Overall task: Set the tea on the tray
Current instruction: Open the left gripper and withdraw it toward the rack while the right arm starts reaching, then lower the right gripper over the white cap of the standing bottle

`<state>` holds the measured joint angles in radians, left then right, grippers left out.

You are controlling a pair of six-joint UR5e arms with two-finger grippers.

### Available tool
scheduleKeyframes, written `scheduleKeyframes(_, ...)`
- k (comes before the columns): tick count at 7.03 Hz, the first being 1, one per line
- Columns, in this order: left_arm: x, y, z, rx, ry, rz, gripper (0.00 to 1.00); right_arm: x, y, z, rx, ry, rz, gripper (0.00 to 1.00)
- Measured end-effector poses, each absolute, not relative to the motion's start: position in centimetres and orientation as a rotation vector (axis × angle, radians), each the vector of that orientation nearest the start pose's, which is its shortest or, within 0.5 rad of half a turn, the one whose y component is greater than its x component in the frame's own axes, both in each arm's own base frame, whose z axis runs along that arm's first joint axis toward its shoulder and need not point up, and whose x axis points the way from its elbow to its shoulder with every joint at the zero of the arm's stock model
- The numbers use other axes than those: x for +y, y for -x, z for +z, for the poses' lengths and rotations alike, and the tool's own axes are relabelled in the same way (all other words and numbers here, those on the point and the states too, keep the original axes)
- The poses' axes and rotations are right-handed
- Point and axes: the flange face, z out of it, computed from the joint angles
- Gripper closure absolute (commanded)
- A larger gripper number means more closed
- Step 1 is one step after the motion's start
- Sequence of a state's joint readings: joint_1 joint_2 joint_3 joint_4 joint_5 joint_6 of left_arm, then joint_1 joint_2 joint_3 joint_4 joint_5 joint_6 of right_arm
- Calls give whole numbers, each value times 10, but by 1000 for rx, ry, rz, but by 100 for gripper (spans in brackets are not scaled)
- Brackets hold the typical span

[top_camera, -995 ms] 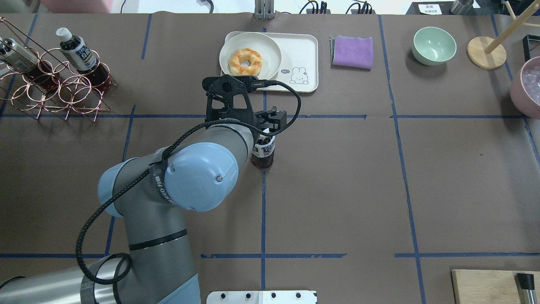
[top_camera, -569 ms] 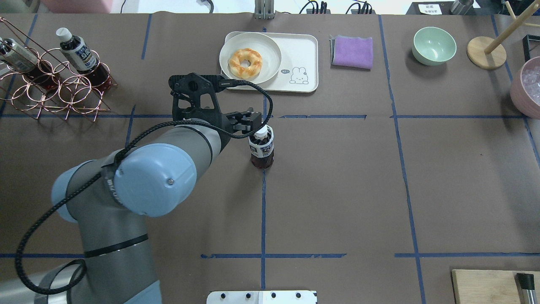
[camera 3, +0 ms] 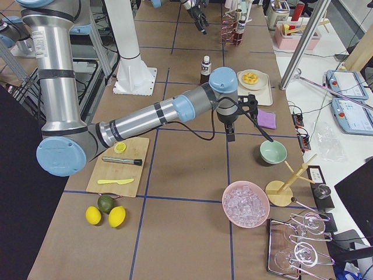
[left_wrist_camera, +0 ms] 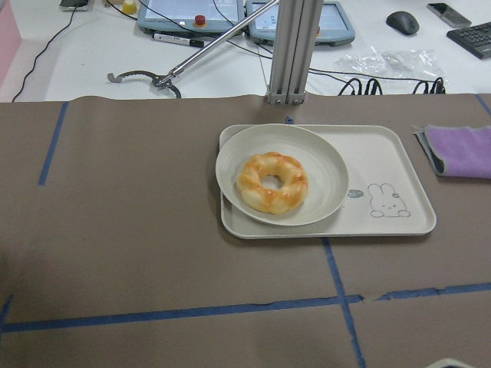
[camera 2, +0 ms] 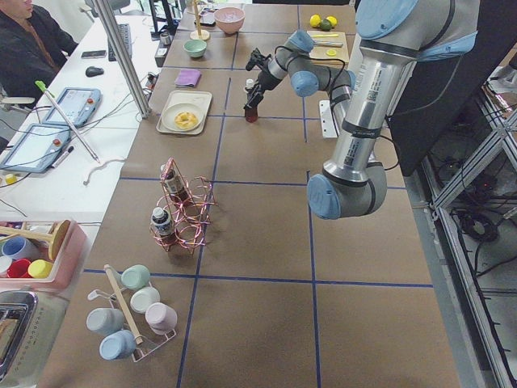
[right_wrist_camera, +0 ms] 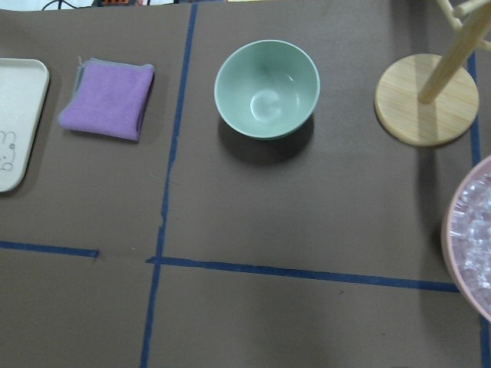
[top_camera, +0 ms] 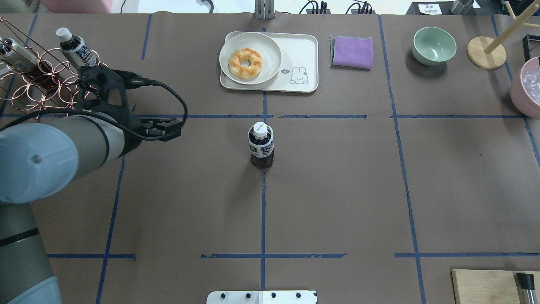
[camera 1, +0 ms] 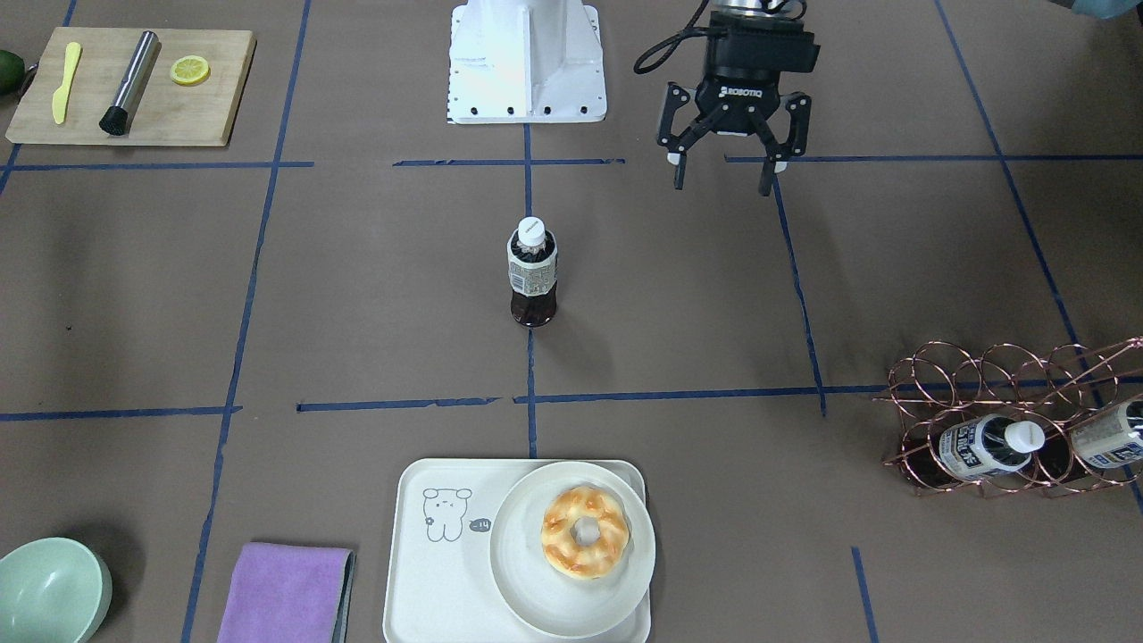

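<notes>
A tea bottle (top_camera: 260, 145) with dark liquid, a white cap and a pale label stands upright on the table's centre line, also in the front view (camera 1: 532, 277). The cream tray (top_camera: 301, 48) with a drawn rabbit lies beyond it at the far edge, also in the front view (camera 1: 429, 580) and the left wrist view (left_wrist_camera: 383, 161). My left gripper (camera 1: 721, 174) (top_camera: 171, 128) is open and empty, raised well to the left of the bottle. My right gripper (camera 3: 230, 131) hangs over the table near the purple cloth; it is open.
A round plate with a donut (top_camera: 249, 59) fills the tray's left half. A copper rack (top_camera: 55, 90) at far left holds two more tea bottles (top_camera: 76, 50). A purple cloth (top_camera: 352, 51), green bowl (top_camera: 434, 45), pink ice bowl (top_camera: 527, 84) and wooden board (top_camera: 485, 287) are on the right.
My left gripper was over the bottle's cap, then drew away to the left. The bottle has stayed standing in the same spot.
</notes>
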<state>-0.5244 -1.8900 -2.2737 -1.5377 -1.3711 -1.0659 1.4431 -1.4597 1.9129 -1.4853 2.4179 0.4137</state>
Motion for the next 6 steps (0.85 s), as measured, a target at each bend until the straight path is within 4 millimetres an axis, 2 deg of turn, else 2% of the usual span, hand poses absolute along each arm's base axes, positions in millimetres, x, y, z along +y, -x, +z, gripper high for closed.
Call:
scheduleKeyframes(2,-392,-275,244,719,-545,-43,0,-537,42,355,-932,-270,49,0)
scheduleKeyframes(3,-404,-243,272,677,-499,2,0,-540,64,320,-940,-254,82,0)
scheduleKeyframes(6,-427,-153,357,581,-381,123,0,-532,159,215,-1012,-200,197,0)
